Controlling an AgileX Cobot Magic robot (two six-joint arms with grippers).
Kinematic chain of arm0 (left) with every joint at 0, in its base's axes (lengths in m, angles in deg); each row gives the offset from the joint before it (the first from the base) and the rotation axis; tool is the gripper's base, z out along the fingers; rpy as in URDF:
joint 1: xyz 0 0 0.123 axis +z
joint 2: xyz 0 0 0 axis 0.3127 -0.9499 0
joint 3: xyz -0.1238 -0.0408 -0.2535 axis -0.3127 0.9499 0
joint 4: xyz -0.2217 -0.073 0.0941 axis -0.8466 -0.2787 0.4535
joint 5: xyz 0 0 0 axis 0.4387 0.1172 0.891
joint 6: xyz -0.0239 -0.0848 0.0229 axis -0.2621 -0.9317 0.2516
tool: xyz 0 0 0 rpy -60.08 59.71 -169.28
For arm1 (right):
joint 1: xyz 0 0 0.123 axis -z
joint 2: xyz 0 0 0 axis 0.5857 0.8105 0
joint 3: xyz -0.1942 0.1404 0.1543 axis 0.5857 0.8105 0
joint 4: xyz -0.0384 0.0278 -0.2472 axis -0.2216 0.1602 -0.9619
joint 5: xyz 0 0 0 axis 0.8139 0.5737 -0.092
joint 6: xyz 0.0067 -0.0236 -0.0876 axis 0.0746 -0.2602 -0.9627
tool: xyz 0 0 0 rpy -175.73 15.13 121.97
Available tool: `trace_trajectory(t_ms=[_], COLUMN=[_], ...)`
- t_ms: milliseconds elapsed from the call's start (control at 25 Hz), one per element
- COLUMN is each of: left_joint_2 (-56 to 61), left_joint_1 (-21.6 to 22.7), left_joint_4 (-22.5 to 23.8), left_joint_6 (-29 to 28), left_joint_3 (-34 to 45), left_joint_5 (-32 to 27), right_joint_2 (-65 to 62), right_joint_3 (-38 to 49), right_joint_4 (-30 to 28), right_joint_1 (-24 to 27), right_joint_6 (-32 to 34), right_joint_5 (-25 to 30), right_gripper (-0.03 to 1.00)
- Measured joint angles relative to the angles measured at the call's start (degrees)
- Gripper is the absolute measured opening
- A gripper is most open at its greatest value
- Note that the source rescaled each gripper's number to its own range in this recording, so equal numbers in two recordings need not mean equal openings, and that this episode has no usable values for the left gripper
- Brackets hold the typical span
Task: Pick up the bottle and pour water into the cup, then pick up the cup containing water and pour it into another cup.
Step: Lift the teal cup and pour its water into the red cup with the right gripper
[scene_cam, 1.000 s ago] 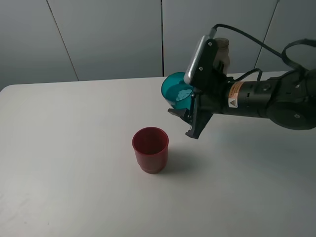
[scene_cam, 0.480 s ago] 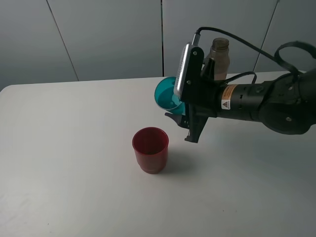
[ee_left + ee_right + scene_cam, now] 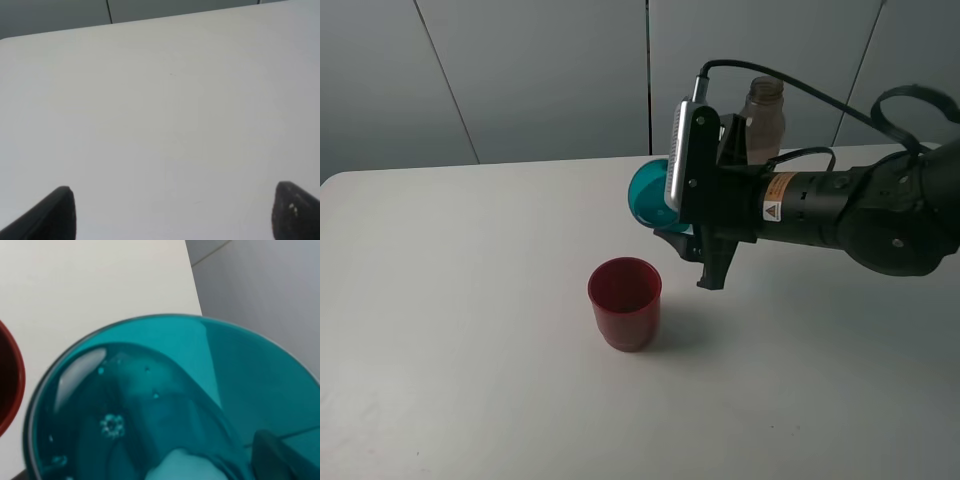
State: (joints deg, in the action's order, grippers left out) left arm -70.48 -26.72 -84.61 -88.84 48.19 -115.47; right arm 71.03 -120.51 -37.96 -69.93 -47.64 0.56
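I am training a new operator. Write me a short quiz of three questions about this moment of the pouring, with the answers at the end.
1. True or false: the bottle stands upright behind the right arm.
2. Choose one: the fingers of the right arm hold A) the bottle, B) the teal cup, C) nothing.
3. Fill in: the cup that stands on the table is ___ in colour.

Key
1. True.
2. B. The teal cup is held tilted, above the table.
3. Red. The red cup stands upright and nothing touches it.
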Motion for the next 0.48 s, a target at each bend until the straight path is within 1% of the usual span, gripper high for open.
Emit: trace_trajectory(t_ms=[480], left_joint_2=[0.0], left_joint_1=[0.0], left_joint_4=[0.0], left_joint_6=[0.0], left_joint_3=[0.0], left_joint_5=[0.0], right_joint_2=[0.0], right_joint_3=[0.0], right_joint_4=[1.83], right_joint_1=[-0.64], right_joint_6=[-7.06], right_joint_5=[0.0], right_gripper=[0.1])
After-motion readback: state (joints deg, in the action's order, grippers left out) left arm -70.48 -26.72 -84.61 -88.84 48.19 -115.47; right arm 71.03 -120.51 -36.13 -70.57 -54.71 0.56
